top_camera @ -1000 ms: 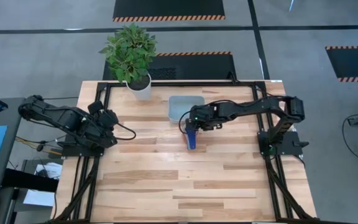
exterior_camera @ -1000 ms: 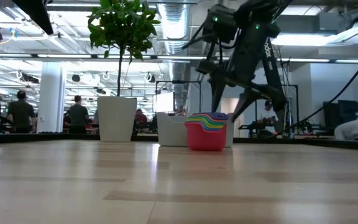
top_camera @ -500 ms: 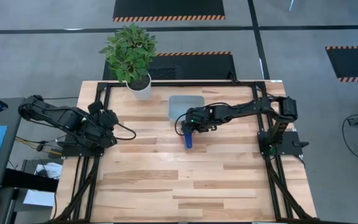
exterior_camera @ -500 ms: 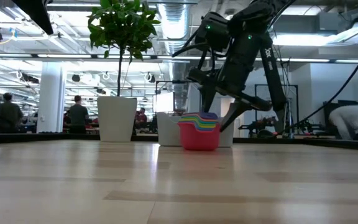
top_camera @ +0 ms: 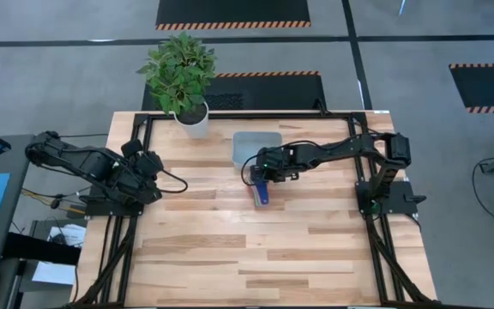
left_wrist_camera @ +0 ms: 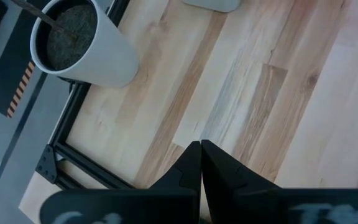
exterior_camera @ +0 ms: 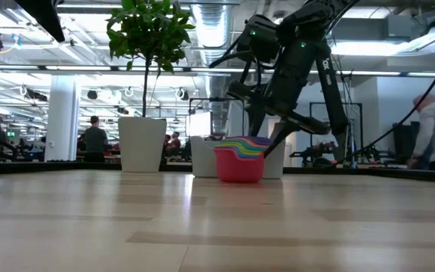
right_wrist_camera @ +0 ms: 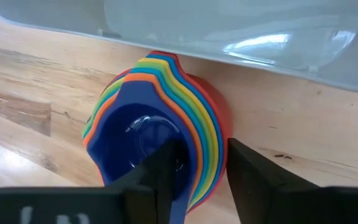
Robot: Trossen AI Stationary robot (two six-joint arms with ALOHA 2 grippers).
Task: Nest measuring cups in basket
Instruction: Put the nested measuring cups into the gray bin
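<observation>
Right now, right tool (right_wrist_camera: 194, 171) down over the stack of measuring cups (right_wrist_camera: 157, 134), fingers (right_wrist_camera: 253, 171) set narrowly apart, one dipping inside the dark blue cup (right_wrist_camera: 138, 146) at the top of the nest, the other outside the coloured rims. Straddling the stack wall, then; whether actually pinching it, cannot tell. From above, same tool (top_camera: 262, 176) parked just in front of the basket (top_camera: 257, 146), cups (top_camera: 262, 190) showing as a dark blue shape poking out beneath it toward the near edge of the desk (top_camera: 230, 249).

Cups all nested, one inside the next: dark blue innermost, then orange, yellow, green and blue bands, red outermost. Stack sitting on the desk, just beside the basket's near wall (right_wrist_camera: 241, 37), not inside it. At desk level, red cup (exterior_camera: 239, 168) resting flat on the wood, rainbow rims fanned above it, pale basket (exterior_camera: 202, 157) right behind, right arm (exterior_camera: 289, 60) reaching down from above.

Left of the basket, white plant pot (top_camera: 193, 120) with its leafy plant (top_camera: 178, 69) at the far edge of the desk. Well left of the basket again, left tool (top_camera: 150, 167) waiting over the desk edge, fingers (left_wrist_camera: 219, 171) pressed tight together, holding nothing, pot (left_wrist_camera: 79, 43) ahead of it.

Beyond the basket, people (exterior_camera: 94, 140) standing about in the room.
</observation>
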